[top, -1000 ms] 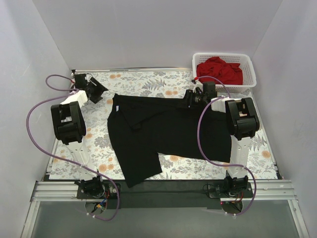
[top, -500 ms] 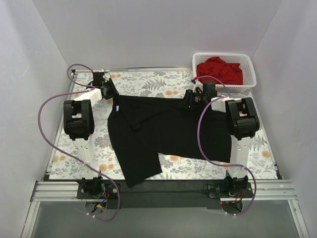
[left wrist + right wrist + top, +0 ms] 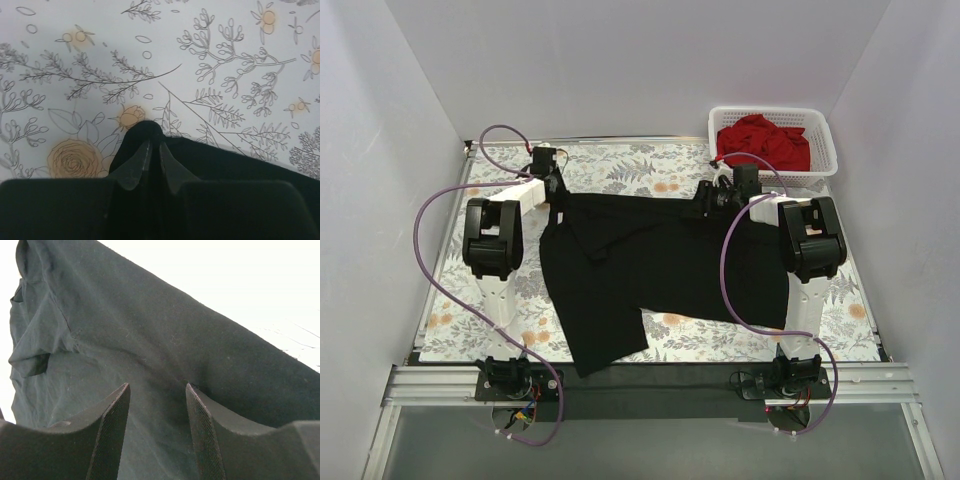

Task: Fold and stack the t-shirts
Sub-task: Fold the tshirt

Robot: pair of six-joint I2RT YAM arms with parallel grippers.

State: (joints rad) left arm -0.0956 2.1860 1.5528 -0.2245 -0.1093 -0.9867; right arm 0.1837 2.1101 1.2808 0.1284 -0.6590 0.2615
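Black t-shirt [image 3: 660, 270] spread on table [image 3: 640, 160]; left claw [image 3: 154, 145] pinched onto its far-left corner; right claw [image 3: 157, 387] jaws apart over far edge; red t-shirt [image 3: 765, 140] in basket [image 3: 820, 115]

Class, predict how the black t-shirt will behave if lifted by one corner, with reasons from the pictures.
Probably floppy: the black t-shirt lies wrinkled, one flap folded over. Likely to drape and sag, since it peaks up where the left gripper pinches it.
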